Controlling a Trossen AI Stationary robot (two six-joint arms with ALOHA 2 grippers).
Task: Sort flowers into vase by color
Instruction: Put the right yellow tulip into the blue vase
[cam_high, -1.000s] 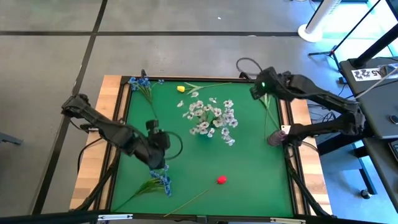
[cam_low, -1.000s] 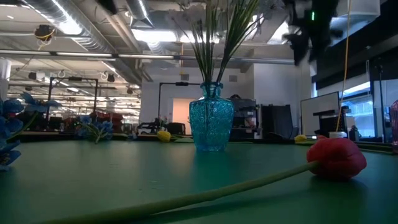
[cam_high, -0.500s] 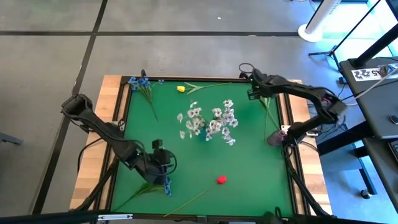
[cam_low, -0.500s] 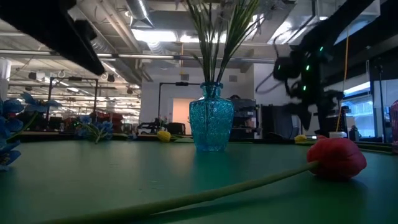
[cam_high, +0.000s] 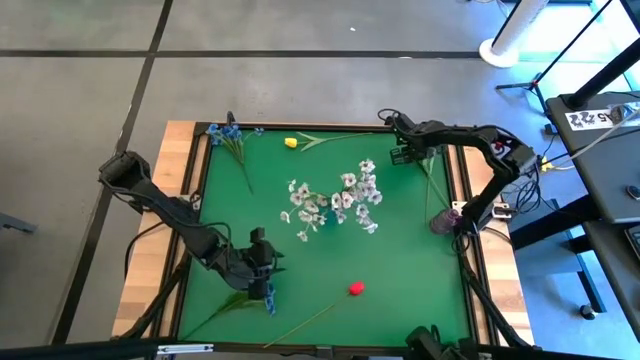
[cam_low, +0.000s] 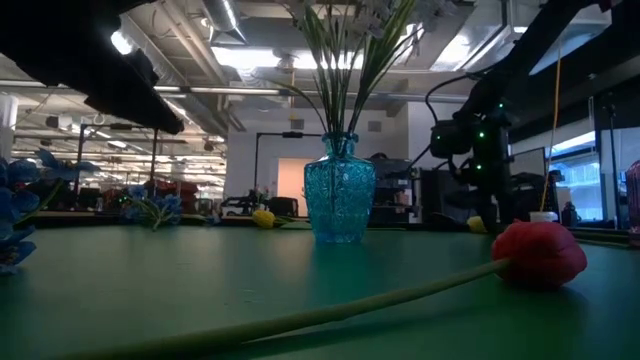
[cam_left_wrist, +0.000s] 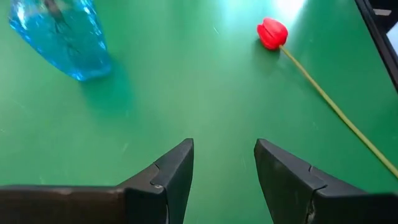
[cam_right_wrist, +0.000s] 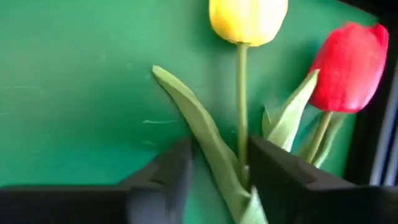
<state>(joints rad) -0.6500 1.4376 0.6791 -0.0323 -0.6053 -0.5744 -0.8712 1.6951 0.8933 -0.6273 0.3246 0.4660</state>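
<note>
Right claw (cam_right_wrist: 214, 168) has dropped to the counter's (cam_high: 400, 250) far right edge, spread around a yellow tulip (cam_right_wrist: 247, 20) stem; left claw (cam_left_wrist: 222, 165) hovers spread near blue sprigs (cam_high: 268, 297).

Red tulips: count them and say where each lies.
2. One red tulip lies on the front part of the mat. A second red tulip lies beside a yellow tulip, right before the right pincer. More may be hidden.

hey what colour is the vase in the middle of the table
The vase is textured blue glass, clearest in the low view.
</note>
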